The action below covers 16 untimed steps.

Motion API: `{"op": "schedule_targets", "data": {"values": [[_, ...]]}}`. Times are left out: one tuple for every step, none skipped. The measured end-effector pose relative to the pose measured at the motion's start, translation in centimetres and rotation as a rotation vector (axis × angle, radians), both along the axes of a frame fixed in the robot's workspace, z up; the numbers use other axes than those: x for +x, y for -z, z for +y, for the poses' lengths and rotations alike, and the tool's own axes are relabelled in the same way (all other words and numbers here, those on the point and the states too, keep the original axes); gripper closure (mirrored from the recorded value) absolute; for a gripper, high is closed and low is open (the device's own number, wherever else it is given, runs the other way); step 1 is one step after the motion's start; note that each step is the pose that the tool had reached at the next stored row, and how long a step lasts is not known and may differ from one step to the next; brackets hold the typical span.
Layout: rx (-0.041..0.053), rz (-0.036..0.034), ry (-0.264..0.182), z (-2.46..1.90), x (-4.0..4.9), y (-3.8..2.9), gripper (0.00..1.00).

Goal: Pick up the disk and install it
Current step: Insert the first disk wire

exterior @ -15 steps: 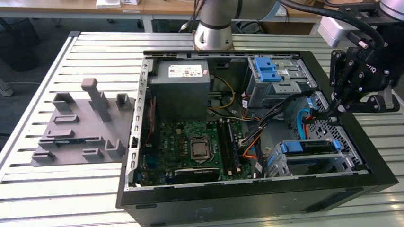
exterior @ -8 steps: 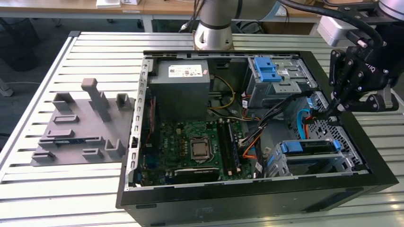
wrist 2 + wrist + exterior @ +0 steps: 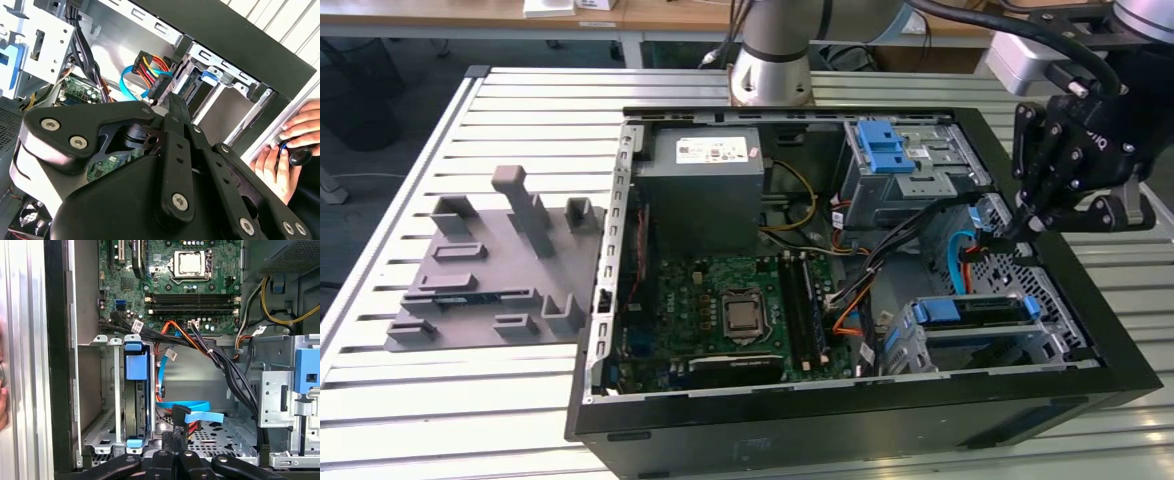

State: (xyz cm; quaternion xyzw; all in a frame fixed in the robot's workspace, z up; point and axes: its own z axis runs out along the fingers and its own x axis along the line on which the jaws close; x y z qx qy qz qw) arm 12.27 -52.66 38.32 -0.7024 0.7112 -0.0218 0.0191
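Black case (image 3: 854,425) lying open on a slatted metal table (image 3: 520,100). The disk (image 3: 977,305) sits in the cage (image 3: 1054,345) at the lower right of the exterior view, in the case's corner, with blue rails along its sides. In the first wrist view the disk (image 3: 134,412) appears edge-on within the cage (image 3: 100,430), a blue tab at each end. The gripper (image 3: 1023,228) hangs at the right of the exterior view, over the case's right wall and just beyond the cage, apart from the disk. In the second wrist view its fingers (image 3: 176,145) converge until the tips meet. In the first wrist view the gripper (image 3: 174,439) has a black connector just beside its tips, joined to a blue cable (image 3: 200,412); whether the tips pinch it cannot be told. The motherboard (image 3: 720,310) occupies the case's centre, a grey power supply (image 3: 700,180) lies above it in the frame, and a blue clip (image 3: 887,150) is at upper right. A grey fixture (image 3: 494,270) rests on the table at left. A hand (image 3: 285,150) holds a black object beyond the case's rim.
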Motion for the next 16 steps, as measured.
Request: {"op": "schedule_targets", "data": {"values": [[-0.0001,0.0,0.0,0.05,0.0,0.02,0.89],[0.0001,0.0,0.0,0.1,0.0,0.05,0.89],[0.0001,0.0,0.0,0.16,0.0,0.08,0.89],[0.0,0.0,0.0,0.2,0.0,0.1,0.89],[0.0,0.0,0.0,0.24,0.0,0.13,0.89],[0.0001,0.0,0.0,0.28,0.0,0.16,0.89],[0.0002,0.0,0.0,0.32,0.0,0.18,0.89],[0.0001,0.0,0.0,0.35,0.01,0.2,0.89],[0.0,0.0,0.0,0.38,0.0,0.22,0.89],[0.0001,0.0,0.0,0.42,0.0,0.24,0.89],[0.0001,0.0,0.0,0.45,0.01,0.26,0.89],[0.0,0.0,0.0,0.48,0.01,0.28,0.89],[0.0001,0.0,0.0,0.52,0.0,0.3,0.89],[0.0001,0.0,0.0,0.55,0.0,0.31,0.89],[0.0001,0.0,0.0,0.58,0.01,0.33,0.89],[0.0001,0.0,0.0,0.61,0.0,0.35,0.89]]}}
